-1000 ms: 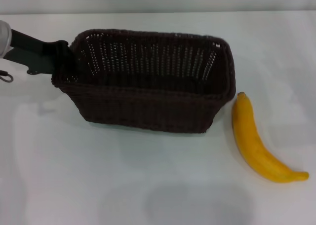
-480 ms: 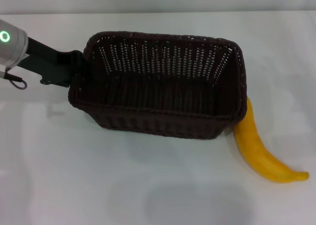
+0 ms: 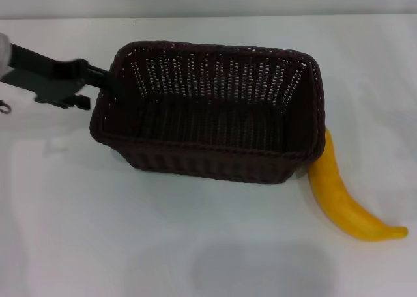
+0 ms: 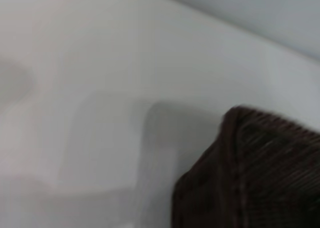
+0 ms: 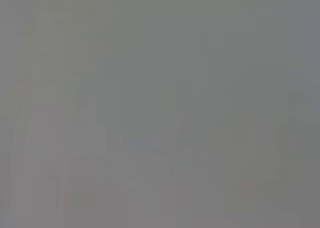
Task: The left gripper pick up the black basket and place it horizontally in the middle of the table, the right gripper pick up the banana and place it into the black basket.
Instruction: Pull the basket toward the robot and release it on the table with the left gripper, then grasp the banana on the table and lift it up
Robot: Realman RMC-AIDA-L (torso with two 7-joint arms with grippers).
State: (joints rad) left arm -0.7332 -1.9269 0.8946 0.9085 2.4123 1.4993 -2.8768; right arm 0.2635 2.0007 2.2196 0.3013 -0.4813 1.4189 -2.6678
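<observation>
Head view shows the black basket (image 3: 208,118) set long-side across the middle of the white table (image 3: 98,232), its lower-right corner covering the stem end of the banana (image 3: 344,196) — if it's nudged further right, that overlap could roll the fruit away from the right gripper, which is nowhere in sight. The left gripper (image 3: 98,82) sits at the basket's upper-left rim; its fingers have let go. Against half a second ago the basket hasn't budged, while the arm has drawn back toward the frame's left edge — its green ring light gone.
</observation>
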